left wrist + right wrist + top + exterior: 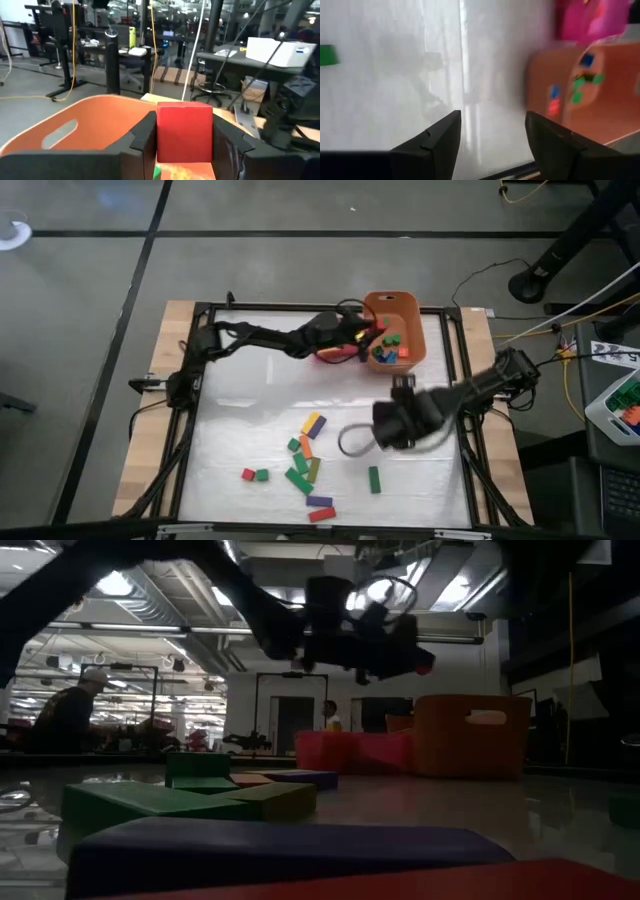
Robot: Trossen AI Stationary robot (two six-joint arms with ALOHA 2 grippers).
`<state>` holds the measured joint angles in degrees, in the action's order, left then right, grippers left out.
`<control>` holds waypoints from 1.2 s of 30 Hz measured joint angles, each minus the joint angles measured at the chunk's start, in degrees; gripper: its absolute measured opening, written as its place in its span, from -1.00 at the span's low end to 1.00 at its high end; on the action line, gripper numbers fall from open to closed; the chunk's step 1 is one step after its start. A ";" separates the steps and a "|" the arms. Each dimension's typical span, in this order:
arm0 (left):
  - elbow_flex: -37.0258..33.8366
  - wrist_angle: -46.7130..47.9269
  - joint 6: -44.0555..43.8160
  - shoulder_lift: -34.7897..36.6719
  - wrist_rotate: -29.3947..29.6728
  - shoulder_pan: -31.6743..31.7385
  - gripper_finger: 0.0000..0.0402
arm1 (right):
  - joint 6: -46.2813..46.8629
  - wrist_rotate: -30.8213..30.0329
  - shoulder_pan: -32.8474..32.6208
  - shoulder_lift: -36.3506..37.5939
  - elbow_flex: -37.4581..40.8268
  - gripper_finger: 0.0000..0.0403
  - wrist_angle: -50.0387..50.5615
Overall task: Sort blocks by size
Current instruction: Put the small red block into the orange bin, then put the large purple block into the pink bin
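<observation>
Left tool [184, 150] is gripping a small red solid cube [184, 131] on opposite flat faces over the orange oval plastic tub [396, 330]. Looking light, rigid, slick. Right tool [492, 137] is hanging wide, empty.

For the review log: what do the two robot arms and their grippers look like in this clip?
Both arms are dark, nearly black, jointed links with black cables running along them. The left gripper has two broad, flat matte-black fingers with stepped, angular inner edges. The right gripper has the same kind of dark blocky fingers, and a grey cable loops beside its wrist in the high view. No markings are visible on either.
</observation>
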<state>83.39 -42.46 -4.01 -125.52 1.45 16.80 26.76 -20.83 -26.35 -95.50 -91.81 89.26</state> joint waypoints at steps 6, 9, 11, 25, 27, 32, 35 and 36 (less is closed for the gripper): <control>7.88 2.25 -0.04 -5.86 -0.14 -0.11 -0.38 | 17.36 0.51 -9.42 0.11 5.42 0.10 -1.97; 9.46 6.93 -1.28 -6.22 -0.15 -0.09 -0.36 | 23.53 0.41 -12.63 0.09 7.68 0.10 -5.34; 10.26 9.42 -3.78 -6.22 -0.09 -0.09 -0.30 | 26.78 0.27 -14.13 0.09 9.17 0.10 -7.82; 11.37 27.93 -4.24 2.07 -7.35 0.24 0.04 | 21.36 -9.11 -18.05 0.07 18.45 0.10 -33.04; 11.38 37.00 -1.17 5.63 -8.60 0.24 0.02 | 18.85 -10.87 -17.89 0.07 20.17 0.10 -37.38; 11.30 60.24 4.94 15.61 -8.99 -0.16 -0.05 | 8.42 -14.04 -16.29 -0.26 25.29 0.10 -48.60; 9.61 68.50 5.58 21.58 -9.10 -0.94 -0.09 | -1.22 -15.69 -14.67 -0.29 28.33 0.10 -56.29; 8.81 69.92 4.94 23.56 -9.10 -1.32 -0.09 | -4.50 -16.09 -13.99 -0.31 29.06 0.10 -58.02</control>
<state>92.20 27.47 0.93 -101.96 -7.65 15.47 22.26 -36.92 -40.33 -95.81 -62.74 31.24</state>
